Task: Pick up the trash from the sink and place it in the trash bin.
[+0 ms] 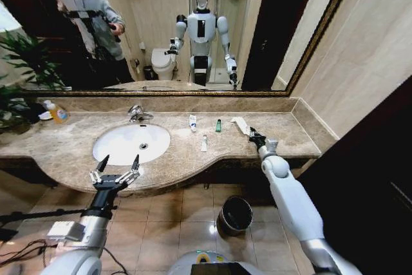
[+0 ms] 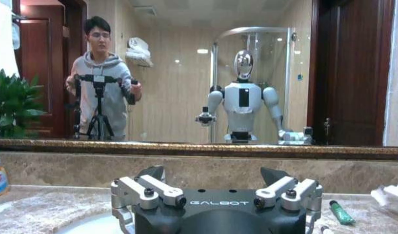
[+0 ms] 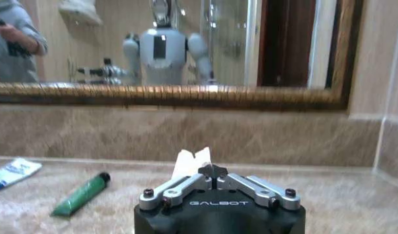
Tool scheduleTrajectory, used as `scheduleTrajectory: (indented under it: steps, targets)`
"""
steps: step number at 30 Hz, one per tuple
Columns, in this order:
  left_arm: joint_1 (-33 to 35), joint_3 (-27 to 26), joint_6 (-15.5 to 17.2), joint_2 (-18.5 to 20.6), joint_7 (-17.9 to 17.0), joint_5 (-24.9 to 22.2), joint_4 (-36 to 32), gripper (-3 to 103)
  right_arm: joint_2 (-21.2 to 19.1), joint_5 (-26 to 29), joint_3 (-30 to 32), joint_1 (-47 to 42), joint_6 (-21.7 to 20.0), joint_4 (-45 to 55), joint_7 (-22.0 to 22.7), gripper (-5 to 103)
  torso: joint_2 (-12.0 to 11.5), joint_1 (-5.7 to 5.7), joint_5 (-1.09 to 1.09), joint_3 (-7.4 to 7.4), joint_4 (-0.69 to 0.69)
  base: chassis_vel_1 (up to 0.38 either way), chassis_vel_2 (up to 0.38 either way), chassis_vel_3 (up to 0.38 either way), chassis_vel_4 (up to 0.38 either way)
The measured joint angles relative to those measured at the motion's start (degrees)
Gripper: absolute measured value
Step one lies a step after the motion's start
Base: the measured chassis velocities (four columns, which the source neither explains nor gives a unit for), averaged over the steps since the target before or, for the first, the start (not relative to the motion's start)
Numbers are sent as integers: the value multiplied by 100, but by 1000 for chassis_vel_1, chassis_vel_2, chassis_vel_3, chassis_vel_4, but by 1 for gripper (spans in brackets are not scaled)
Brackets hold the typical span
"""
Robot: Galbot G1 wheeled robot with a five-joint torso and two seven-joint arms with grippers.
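Four small items are seen on the marble counter (image 1: 270, 134) right of the sink (image 1: 132, 143): white-and-blue tube (image 1: 192, 122), white tube (image 1: 204, 143), green bottle (image 1: 218, 125), crumpled wrapper (image 1: 241, 125). Right gripper (image 1: 256, 136) is closed on the wrapper's edge, it appears. Left gripper (image 1: 118, 165) is held spread and empty over the counter's front edge. Nothing is judged binned; trash bin (image 1: 234, 215) stands on the tiled floor below. Mirror (image 1: 167, 24) backs the counter.
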Motion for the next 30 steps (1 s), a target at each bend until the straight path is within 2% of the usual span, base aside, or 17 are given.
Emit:
scheduleTrajectory:
  steps: [2, 4, 5, 8, 13, 15, 19, 20, 21, 23, 24, 25, 26, 29, 30]
  targets:
    - [0, 0, 0, 0, 0, 0, 0, 100, -44, 34, 25, -82, -1, 143, 20, 0, 0, 0, -2, 0, 0, 0, 0, 0, 0]
    - [0, -1, 0, 0, -1, 0, 0, 100, -264, 357, 187, -539, -119, 916, 132, 0, 0, 0, -3, 0, 0, 0, 0, 0, 0]
    - [0, -1, 0, 0, -1, 0, 0, 100, -264, 357, 187, -539, -119, 916, 132, 0, 0, 0, -3, 0, 0, 0, 0, 0, 0]
    - [0, -1, 0, 0, 0, 0, 0, 100, -457, 667, 396, -1224, -170, 1852, 201, 0, 1, 0, -2, -1, 0, 0, 0, 0, 0]
    - [0, 0, 0, 0, 0, 0, -1, 100, -456, 786, 748, -1954, -146, 2544, 198, 0, 0, 0, -1, 0, 1, 0, 0, 0, 0]
    - [0, 0, 0, 0, 0, 0, 0, 100, -301, 800, 1154, -2733, -96, 3262, 156, 0, 1, 0, -3, -1, -1, 0, 0, 0, 0]
    - [0, 0, 0, 0, 0, 0, 0, 100, -170, 671, 1303, -3207, 3, 3667, 91, 0, 1, -1, -4, -1, -3, 0, 0, 0, 0]
    - [1, 0, 0, 1, 0, 0, 0, 100, 43, 304, 1292, -3743, 271, 3972, -64, 0, 1, -1, -2, -1, 2, 0, 0, 0, 0]
    - [0, -1, 0, 0, 0, 0, -1, 100, 154, 173, 1304, -3981, 398, 4034, -121, 0, 1, 0, 0, -1, 2, 0, 0, 0, 0]
    - [0, 0, 0, 1, 0, 0, 0, 100, 244, 77, 1313, -4169, 494, 4068, -156, 0, 1, 0, -2, 0, 1, 0, 0, 0, 0]
    - [0, 0, 0, 1, 0, 0, 0, 100, 523, -202, 1324, -4662, 750, 4094, -233, 0, 1, 0, -3, -1, -2, 0, 0, 0, 0]
    - [0, 0, 0, 0, 0, 0, 0, 100, 632, -312, 1324, -4821, 861, 4048, -255, 0, 1, 0, -3, -1, -3, 0, 0, 0, 0]
    - [0, 0, 0, 0, 0, 0, 0, 100, 632, -312, 1324, -4821, 861, 4048, -255, 0, 1, 0, -3, -1, -3, 0, 0, 0, 0]
    - [0, 0, 0, 0, 0, 0, 0, 100, 1040, -748, 1306, -5123, 1363, 3533, -295, 0, 1, -1, -1, -1, 0, 0, 0, 0, 0]
    - [0, 0, 0, 0, 0, 0, 0, 100, 1040, -748, 1306, -5123, 1363, 3533, -295, 0, 1, -1, -1, -1, 0, 0, 0, 0, 0]
